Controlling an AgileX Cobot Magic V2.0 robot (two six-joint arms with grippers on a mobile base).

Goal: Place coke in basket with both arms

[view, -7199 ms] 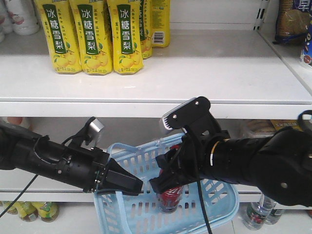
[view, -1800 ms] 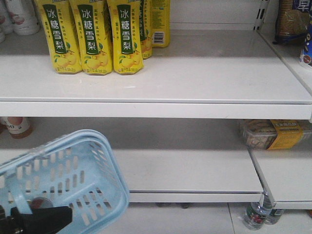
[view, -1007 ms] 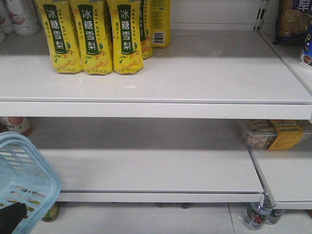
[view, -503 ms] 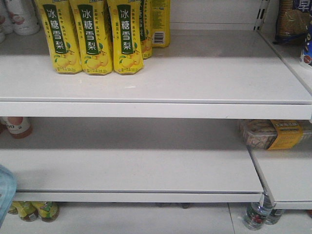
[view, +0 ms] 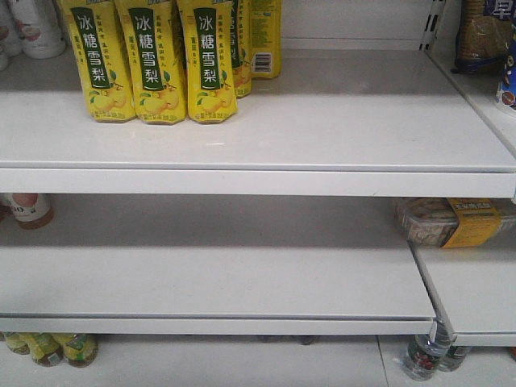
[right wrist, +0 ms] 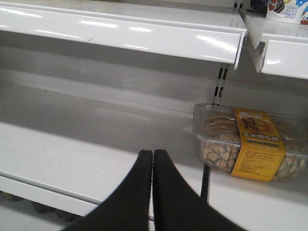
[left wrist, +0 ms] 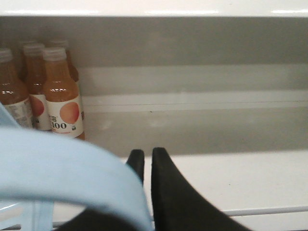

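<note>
In the left wrist view, my left gripper (left wrist: 144,151) has its black jaws nearly together on a light blue band, the basket's handle (left wrist: 62,163), which curves across the lower left and runs down between the fingers. Most of the rest of the basket is out of view. The coke is out of view in all frames. In the right wrist view, my right gripper (right wrist: 152,153) is shut with nothing between its fingers, above the lower white shelf (right wrist: 62,154). Neither arm nor the basket shows in the front view.
Yellow pear-drink bottles (view: 153,60) stand on the upper shelf at the left. A clear snack box with a yellow label (right wrist: 250,144) lies on the lower shelf at the right (view: 451,219). Peach juice bottles (left wrist: 60,96) stand at the left of the lower shelf. Bottles stand on the floor (view: 48,347).
The basket and my left gripper have slid out of the front view to the lower left. The right arm, seen at the basket with the coke 7 seconds ago, is gone from that view too.
</note>
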